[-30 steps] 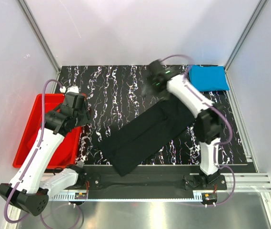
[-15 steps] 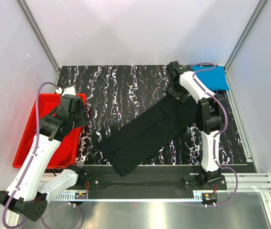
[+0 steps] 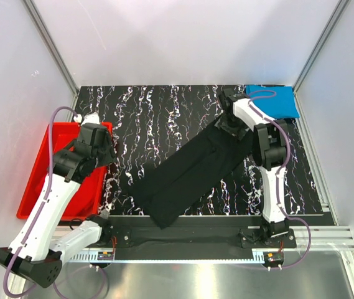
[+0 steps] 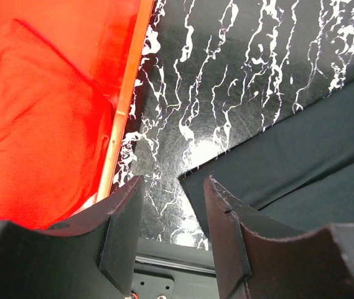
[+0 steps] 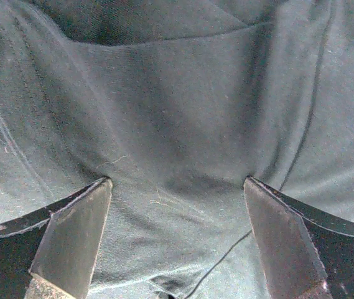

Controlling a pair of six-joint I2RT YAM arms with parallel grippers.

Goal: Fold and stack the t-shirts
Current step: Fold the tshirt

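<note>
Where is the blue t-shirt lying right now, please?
In the top view, the blue t-shirt lies folded in the far right corner of the table, just beyond the far end of the black t-shirt that stretches diagonally across the middle.

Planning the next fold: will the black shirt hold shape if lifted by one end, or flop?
Probably flops: the black shirt lies in soft folds, so it should drape. Likely bunches when pushed; creases gather at the tips of the open right claw.
</note>
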